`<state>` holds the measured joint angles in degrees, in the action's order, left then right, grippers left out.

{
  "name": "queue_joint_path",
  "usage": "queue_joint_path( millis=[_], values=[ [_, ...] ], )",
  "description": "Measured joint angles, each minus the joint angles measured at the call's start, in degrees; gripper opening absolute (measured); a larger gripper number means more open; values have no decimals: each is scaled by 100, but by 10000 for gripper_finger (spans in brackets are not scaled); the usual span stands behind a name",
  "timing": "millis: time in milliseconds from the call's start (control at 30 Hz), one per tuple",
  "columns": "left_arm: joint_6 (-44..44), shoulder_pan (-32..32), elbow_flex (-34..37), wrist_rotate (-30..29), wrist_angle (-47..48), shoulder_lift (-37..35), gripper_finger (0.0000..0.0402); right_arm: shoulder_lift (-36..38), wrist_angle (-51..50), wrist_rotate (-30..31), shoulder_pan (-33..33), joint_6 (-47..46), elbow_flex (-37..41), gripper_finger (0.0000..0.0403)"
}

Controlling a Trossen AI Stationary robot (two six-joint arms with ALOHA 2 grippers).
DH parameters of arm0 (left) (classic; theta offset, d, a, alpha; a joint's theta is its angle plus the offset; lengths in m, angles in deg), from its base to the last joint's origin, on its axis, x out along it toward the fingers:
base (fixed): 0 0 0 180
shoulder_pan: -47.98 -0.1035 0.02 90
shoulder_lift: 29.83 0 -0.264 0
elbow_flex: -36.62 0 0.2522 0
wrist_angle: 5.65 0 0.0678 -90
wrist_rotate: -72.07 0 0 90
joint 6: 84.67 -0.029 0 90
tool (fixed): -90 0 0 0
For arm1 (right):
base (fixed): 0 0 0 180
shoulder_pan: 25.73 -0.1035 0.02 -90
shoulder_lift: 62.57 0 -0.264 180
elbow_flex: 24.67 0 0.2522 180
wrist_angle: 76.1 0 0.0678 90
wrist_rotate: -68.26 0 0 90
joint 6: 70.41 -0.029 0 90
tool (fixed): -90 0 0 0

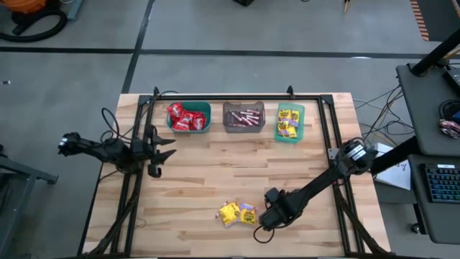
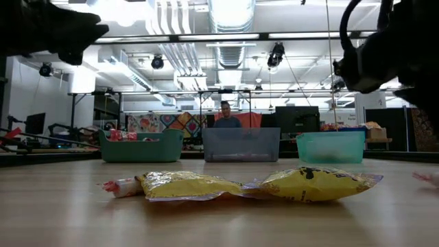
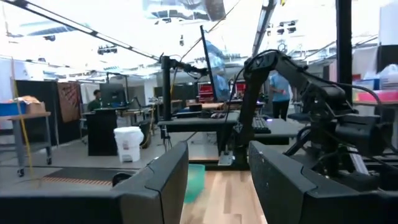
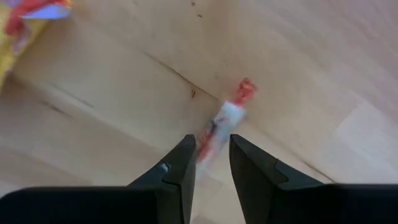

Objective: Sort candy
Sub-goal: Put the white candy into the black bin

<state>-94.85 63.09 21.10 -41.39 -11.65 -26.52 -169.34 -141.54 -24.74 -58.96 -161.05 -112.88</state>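
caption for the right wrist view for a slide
Right gripper over the wooden table, fingers open over a thin candy stick.

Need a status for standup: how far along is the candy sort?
Mostly done: red packets fill the teal bin, sticks the grey bin, yellow packets the green bin. In hand: nothing yet; the right hand has its fingers open over a pinkish stick. Left: two yellow packets and two sticks on the table. The left hand waits.

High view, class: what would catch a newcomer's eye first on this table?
Three bins along the far edge: the teal bin of red packets, the grey bin of pinkish sticks, the green bin of yellow packets. Near the front edge, two loose yellow packets lie beside the right gripper, its fingers open over a candy stick.
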Motion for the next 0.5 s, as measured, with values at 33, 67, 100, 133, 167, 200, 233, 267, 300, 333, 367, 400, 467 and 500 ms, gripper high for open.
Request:
queue_joint_path(
  millis=[33, 67, 100, 133, 167, 200, 233, 267, 300, 333, 367, 400, 467, 500],
  values=[
    [0, -30, 71, -2, -89, 0, 153, -19, 2, 2, 2, 10, 4, 91],
    [14, -64, 108, -6, -105, 0, 153, -30, 2, 4, 4, 23, 4, 91],
    [25, -94, 116, -27, -101, 0, 153, -38, 10, 15, 17, 41, 4, 91],
    [59, -126, 116, -89, -92, 2, 153, -54, 17, 33, 26, 64, 4, 91],
    [80, -154, 115, -164, -87, 10, 153, -64, 14, 68, 30, 87, 4, 91],
    [103, -169, 109, -234, -56, 23, 153, -75, 14, 109, 46, 165, 6, 91],
    [127, -181, 104, -274, -24, 33, 153, -80, 19, 139, 63, 240, 10, 91],
    [142, -184, 101, -293, -15, 38, 153, -94, 28, 156, 87, 346, 13, 91],
    [163, -184, 89, -293, -1, 39, 153, -110, 50, 153, 114, 468, 13, 91],
    [180, -184, 81, -293, 22, 42, 153, -131, 70, 159, 138, 559, 14, 91],
    [229, -184, 81, -293, 65, 42, 153, -171, 97, 145, 166, 648, 17, 89],
    [266, -184, 81, -295, 136, 42, 153, -211, 149, 113, 194, 746, 17, 86],
    [382, -184, 82, -299, 287, 38, 153, -297, 232, 79, 236, 984, 13, 73],
    [433, -184, 83, -305, 338, 39, 153, -348, 269, 44, 261, 1105, 9, 65]
  ],
)
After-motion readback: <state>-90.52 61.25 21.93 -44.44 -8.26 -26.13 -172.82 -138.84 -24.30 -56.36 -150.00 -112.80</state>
